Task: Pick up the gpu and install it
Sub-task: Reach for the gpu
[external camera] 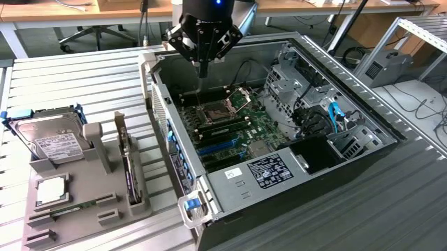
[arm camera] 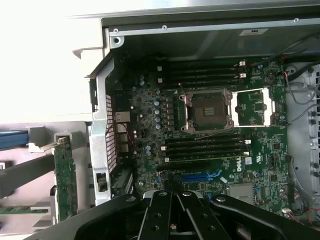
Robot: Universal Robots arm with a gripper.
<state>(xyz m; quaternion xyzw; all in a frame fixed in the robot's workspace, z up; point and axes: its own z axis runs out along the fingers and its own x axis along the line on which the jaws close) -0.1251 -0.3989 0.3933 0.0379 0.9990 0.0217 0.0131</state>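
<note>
Green in the wrist view, dark in the exterior, the gpu (external camera: 130, 170) stands racked, the gripper (external camera: 202, 70) clenched empty.

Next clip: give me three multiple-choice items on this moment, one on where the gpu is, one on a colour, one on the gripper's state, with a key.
1. Where is the gpu?
A) flat on the floor
B) on edge in the grey holder beside the computer case
C) in a person's hand

2. What colour are the motherboard's long expansion slots?
A) red
B) white
C) blue

3. How is the gripper?
A) shut and empty above the open case
B) open around the gpu
C) holding a screwdriver

Key:
1 B, the card stands upright in the holder.
2 C, the slots show blue on the green board.
3 A, its fingers meet over the case with nothing between them.
</note>
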